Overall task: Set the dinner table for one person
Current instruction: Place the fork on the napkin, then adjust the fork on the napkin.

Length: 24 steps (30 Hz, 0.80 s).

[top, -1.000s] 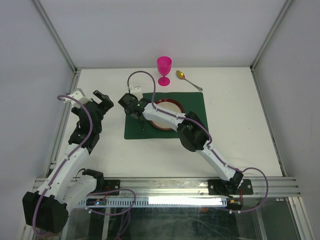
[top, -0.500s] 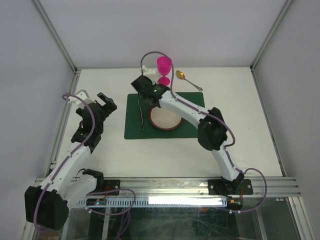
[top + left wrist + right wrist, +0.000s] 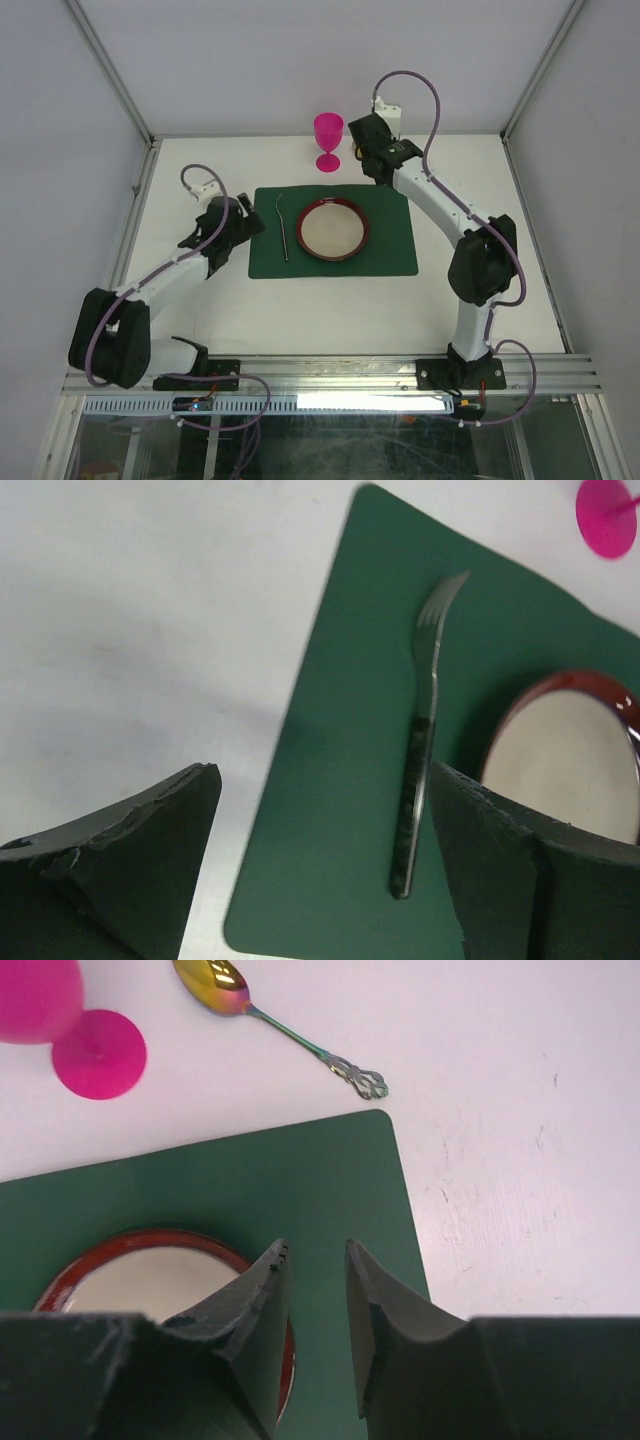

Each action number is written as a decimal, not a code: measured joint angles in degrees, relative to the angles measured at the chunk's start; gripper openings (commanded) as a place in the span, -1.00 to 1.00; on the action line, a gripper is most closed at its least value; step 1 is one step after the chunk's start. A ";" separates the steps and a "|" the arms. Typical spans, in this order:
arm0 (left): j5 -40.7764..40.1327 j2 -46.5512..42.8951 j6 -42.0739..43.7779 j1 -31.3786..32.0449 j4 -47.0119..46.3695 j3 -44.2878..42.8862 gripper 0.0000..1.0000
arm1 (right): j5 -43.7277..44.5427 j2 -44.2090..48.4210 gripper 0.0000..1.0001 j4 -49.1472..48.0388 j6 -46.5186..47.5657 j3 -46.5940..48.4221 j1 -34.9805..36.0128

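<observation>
On the white dinner table (image 3: 480, 250) lies a dark green placemat (image 3: 385, 250) with a red-rimmed plate (image 3: 332, 232) at its middle. A fork (image 3: 283, 228) rests on the mat left of the plate, tines pointing away from me. My left gripper (image 3: 245, 222) hovers open over the mat's left edge; in the left wrist view the fork (image 3: 420, 770) lies just inside its right finger, untouched. My right gripper (image 3: 372, 160) is at the mat's far right corner, slightly open and holding nothing (image 3: 315, 1250). The right wrist view shows a spoon (image 3: 280, 1025) beyond that corner.
A pink goblet (image 3: 328, 140) stands behind the mat's far edge, left of the right gripper; its foot (image 3: 98, 1053) shows beside the spoon. Aluminium frame rails (image 3: 128, 230) border the table on the left, right and near sides.
The right gripper left the fork on the mat and swung from the mat's left side to its far right corner, hiding the spoon from above. The left gripper moved in over the mat's left edge.
</observation>
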<state>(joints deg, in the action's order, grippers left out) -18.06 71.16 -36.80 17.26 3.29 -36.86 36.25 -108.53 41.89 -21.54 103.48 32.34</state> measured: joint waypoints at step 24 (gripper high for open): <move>-18.05 28.37 2.08 20.72 17.16 -27.04 0.53 | -4.59 4.72 -0.37 -4.39 4.15 -9.90 -5.27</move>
<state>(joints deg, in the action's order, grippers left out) -36.12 99.53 -34.72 37.98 20.45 -63.90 31.66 -103.81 37.50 -17.39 93.58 27.07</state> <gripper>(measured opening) 0.814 0.316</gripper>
